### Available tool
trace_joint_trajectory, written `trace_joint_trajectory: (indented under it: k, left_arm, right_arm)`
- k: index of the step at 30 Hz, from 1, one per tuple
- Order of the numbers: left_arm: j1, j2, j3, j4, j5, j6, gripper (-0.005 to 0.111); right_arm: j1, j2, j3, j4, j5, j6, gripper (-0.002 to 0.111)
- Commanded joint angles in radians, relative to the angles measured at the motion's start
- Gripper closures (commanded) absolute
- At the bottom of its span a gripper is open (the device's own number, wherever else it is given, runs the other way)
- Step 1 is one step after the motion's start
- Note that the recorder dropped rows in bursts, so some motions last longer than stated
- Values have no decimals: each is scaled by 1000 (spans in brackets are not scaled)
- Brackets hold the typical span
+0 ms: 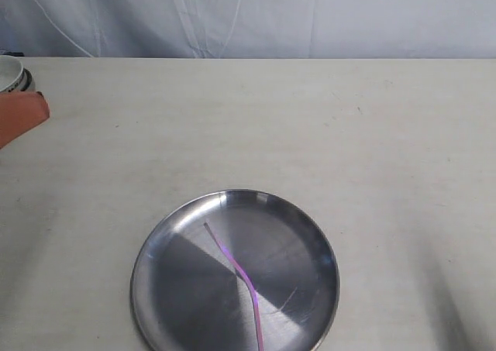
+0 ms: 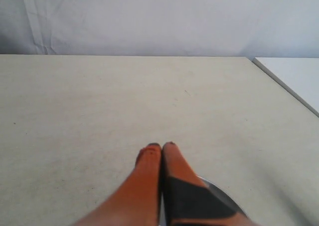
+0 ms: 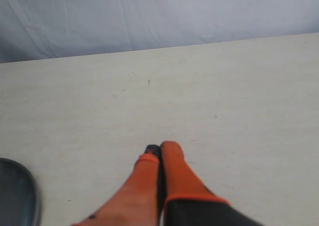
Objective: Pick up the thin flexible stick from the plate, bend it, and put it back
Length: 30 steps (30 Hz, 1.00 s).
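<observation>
The round steel plate [image 1: 304, 242] lies at the near middle of the table. On it rests the thin pink stick [image 1: 232, 263], kinked near its middle, with its pale end toward the plate's far-left rim and its other end at the near rim. My left gripper [image 2: 160, 147] is shut with nothing between its orange fingers; the plate's rim [image 2: 222, 195] peeks out just behind them. My right gripper [image 3: 161, 148] is also shut and empty, above bare table, with the plate's edge [image 3: 22, 196] off to one side. Only the left gripper shows in the exterior view.
A small white bowl with a dark rim [image 1: 11, 73] sits at the far left edge, with my left gripper's orange fingertip [image 1: 19, 115] just in front of it. A grey cloth backdrop hangs behind the table. The table's side edge [image 2: 284, 84] shows in the left wrist view.
</observation>
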Motion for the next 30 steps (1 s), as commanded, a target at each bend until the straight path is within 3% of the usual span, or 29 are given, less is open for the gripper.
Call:
trace_joint_trajectory:
  k: [1, 9, 11, 14, 17, 21, 24, 30]
  left_arm:
    - [2, -6, 1, 4, -3, -2, 106]
    - [2, -54, 52, 132, -331, -6, 106]
    - [2, -84, 87, 220, -333, -71, 106]
    - [2, -152, 146, 456, -331, -367, 106]
    - [3, -219, 203, 602, -331, -483, 106]
    - [41, -319, 281, 604, -331, -485, 106]
    - [108, -425, 365, 638, -331, -540, 106]
    - [192, -594, 472, 672, -193, -530, 106]
  right_arm:
    - [2, -6, 5, 1, -8, -5, 109]
    - [2, -6, 5, 1, -8, -5, 109]
    - [2, -6, 5, 1, -8, -5, 109]
    - [2, -6, 5, 1, -8, -5, 109]
    - [2, -6, 5, 1, -8, -5, 109]
    - [2, -6, 5, 1, -8, -5, 109]
    - [2, -6, 5, 1, -8, -5, 109]
    - [2, -6, 5, -1, -5, -5, 109]
